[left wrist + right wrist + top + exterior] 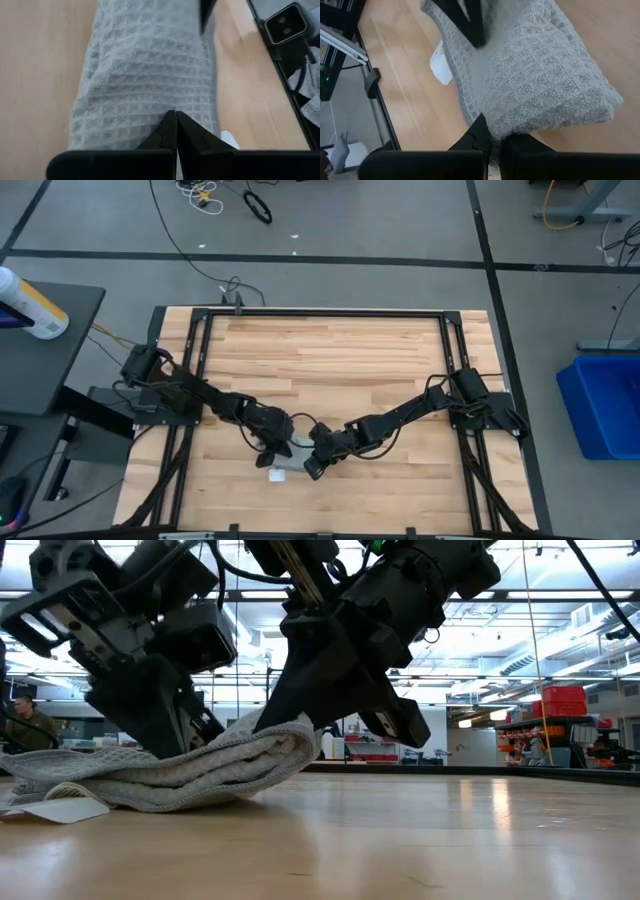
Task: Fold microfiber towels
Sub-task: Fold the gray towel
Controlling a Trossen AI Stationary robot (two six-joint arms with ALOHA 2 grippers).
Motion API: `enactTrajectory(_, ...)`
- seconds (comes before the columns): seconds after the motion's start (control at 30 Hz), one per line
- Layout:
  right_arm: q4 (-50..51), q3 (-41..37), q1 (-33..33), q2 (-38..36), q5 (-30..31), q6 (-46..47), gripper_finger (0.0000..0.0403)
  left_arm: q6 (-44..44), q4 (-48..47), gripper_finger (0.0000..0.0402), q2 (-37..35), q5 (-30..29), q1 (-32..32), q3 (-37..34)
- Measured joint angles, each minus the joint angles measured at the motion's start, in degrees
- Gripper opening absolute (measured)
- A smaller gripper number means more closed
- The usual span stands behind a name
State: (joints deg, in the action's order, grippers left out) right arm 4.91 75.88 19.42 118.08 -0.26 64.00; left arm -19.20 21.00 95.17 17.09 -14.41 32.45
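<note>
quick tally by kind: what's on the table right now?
Towel, grey, folded over, white tag at its edge: 1
Robot hands, both down on the towel and shut: 2, left hand, right hand
Total: 3

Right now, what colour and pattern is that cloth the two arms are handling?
The towel is light grey with a small waffle-grid weave, clearest in the left wrist view.

The two arms were matte black, jointed, with loose black cables looped along them; each gripper had flat, wedge-shaped black fingers [167,131].
</note>
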Motion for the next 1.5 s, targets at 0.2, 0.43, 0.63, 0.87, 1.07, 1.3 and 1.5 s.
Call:
enactTrajectory(0.2, -1.7, 0.2, 0.0, 0.0, -0.1, -1.0, 0.0013, -2.2, 7.6, 0.0000, 8.0, 3.7, 0.0, 0.3)
enactTrajectory(0.43, -7.2, 0.2, 0.0, 0.0, -0.3, -3.1, 0.0013, -1.4, 8.7, 0.0000, 10.5, 3.7, 0.0, 1.6)
enactTrajectory(0.63, -8.7, 0.3, -1.1, 0.0, -0.9, -5.2, 0.0013, -1.4, 8.2, 0.0000, 10.5, 3.9, 0.0, 2.0)
enactTrajectory(0.87, -11.6, 0.3, -1.9, 0.2, -1.3, -8.7, 0.0013, -1.4, 9.3, 0.0000, 10.6, 3.6, 0.0, 1.9)
enactTrajectory(1.07, -11.8, 0.3, -1.7, 0.2, -0.4, -10.0, 0.0012, 0.1, 12.0, 0.0000, 10.1, 3.8, -0.1, 1.8)
enactTrajectory(1.3, -14.0, 0.6, -0.7, -0.2, 1.1, -11.1, 0.0012, 5.0, 11.6, 0.0000, 5.3, 0.8, -1.3, 1.7)
enactTrajectory(1.5, -13.5, 0.6, -0.7, -0.2, 1.2, -11.6, 0.0012, 6.2, 9.5, 0.0000, 3.3, -1.3, -1.5, 1.7)
